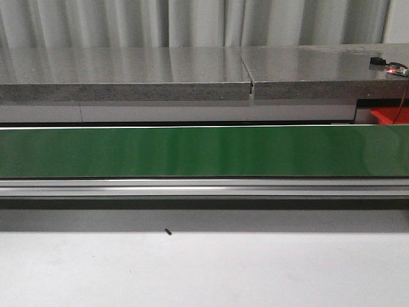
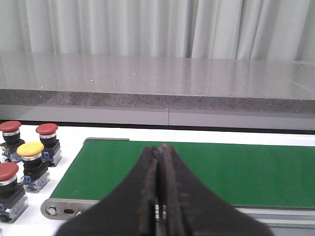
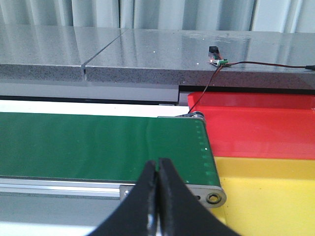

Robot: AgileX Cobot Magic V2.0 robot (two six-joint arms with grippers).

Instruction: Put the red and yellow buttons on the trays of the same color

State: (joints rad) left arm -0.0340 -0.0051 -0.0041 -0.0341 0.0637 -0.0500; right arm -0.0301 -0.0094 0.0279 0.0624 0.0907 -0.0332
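Note:
In the left wrist view, several push buttons stand on the white table beside the belt's left end: red buttons [image 2: 47,130], [image 2: 10,126], [image 2: 7,172] and one yellow button [image 2: 30,149]. My left gripper [image 2: 158,147] is shut and empty, over the green conveyor belt [image 2: 221,167]. In the right wrist view, a red tray [image 3: 256,130] and a yellow tray [image 3: 268,191] lie past the belt's right end. My right gripper [image 3: 157,162] is shut and empty above the belt's near edge. Neither gripper shows in the front view.
The green belt [image 1: 204,151] runs across the front view with a metal rail [image 1: 204,187] along its front. A grey stone counter [image 1: 192,73] stands behind it, with a small sensor board and wire [image 3: 219,61]. A corner of the red tray [image 1: 390,115] shows at right.

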